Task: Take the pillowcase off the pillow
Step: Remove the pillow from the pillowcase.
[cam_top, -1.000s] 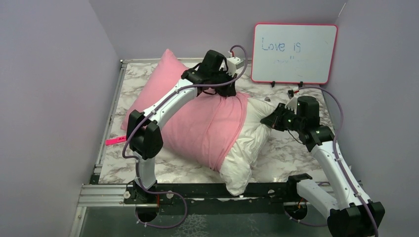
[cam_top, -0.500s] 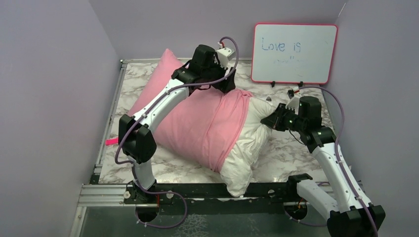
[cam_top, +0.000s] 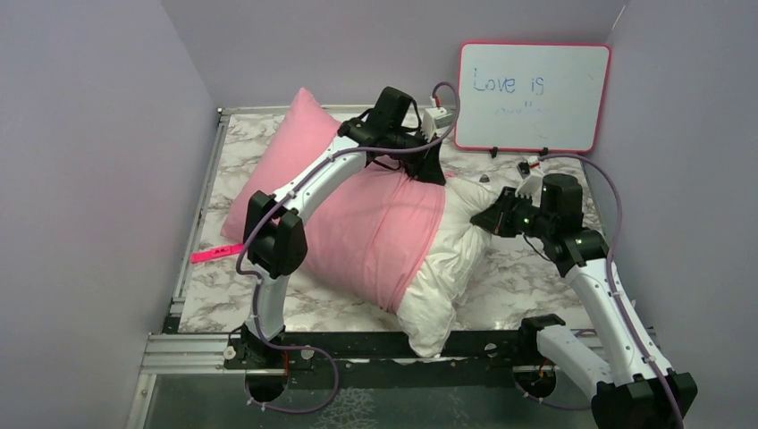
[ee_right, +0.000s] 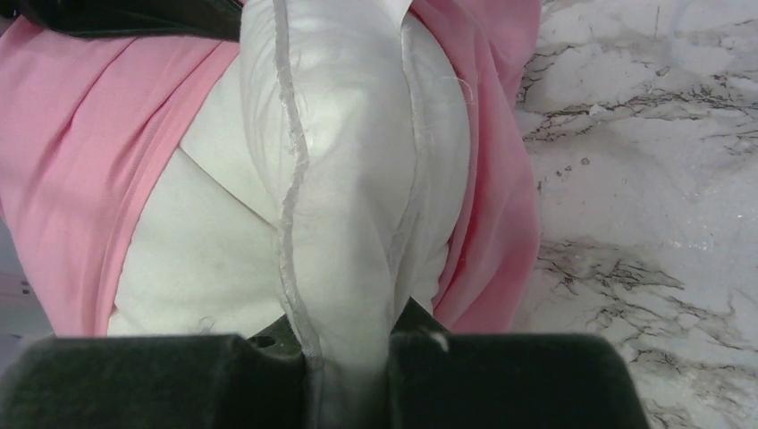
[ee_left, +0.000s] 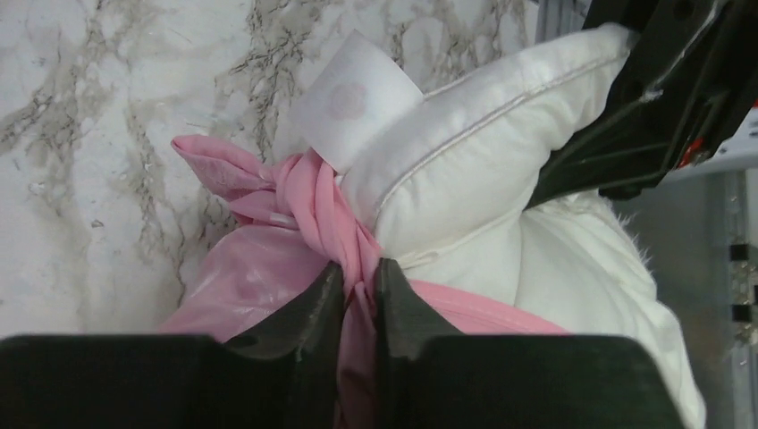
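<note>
The pink pillowcase (cam_top: 357, 223) still covers the left and middle of the white pillow (cam_top: 451, 259), whose right end sticks out bare. My left gripper (cam_top: 429, 168) is shut on a twisted bunch of the pillowcase's open hem (ee_left: 344, 237) at the far edge. Beside that bunch, a white pillow corner (ee_left: 465, 170) and its label (ee_left: 353, 98) show. My right gripper (cam_top: 487, 217) is shut on the pillow's bare right corner (ee_right: 357, 179). Pink fabric (ee_right: 80, 152) lies on both sides of the corner in the right wrist view.
A whiteboard (cam_top: 532, 96) with a red frame stands at the back right, close behind my left wrist. A pink tag (cam_top: 214, 253) lies at the table's left edge. Marble tabletop (cam_top: 527, 277) shows right of the pillow. Purple walls close in both sides.
My left arm swung left and then back right along the pillowcase's far hem, ending farther right by the pillow's bare end. The right arm and pillow stayed almost still.
</note>
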### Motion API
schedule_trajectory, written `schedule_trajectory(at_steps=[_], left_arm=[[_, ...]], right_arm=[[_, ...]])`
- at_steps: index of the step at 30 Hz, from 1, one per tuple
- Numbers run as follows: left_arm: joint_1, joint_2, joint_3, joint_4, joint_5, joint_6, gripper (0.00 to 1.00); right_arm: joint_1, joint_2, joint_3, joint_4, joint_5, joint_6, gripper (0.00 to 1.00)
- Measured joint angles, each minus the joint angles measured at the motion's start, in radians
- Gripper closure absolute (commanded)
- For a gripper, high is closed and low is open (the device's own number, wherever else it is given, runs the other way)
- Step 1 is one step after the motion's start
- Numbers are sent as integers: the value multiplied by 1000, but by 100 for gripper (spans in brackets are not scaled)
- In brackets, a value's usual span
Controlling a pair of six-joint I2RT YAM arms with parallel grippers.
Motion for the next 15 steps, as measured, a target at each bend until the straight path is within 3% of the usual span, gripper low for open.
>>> schedule_trajectory(at_steps=[11, 15], left_arm=[[-18, -126, -49, -46, -272, 4, 100], [23, -186, -66, -51, -359, -13, 100]], right_arm=[[16, 3, 5, 10, 98, 51, 100], [16, -4, 5, 32, 110, 80, 99]])
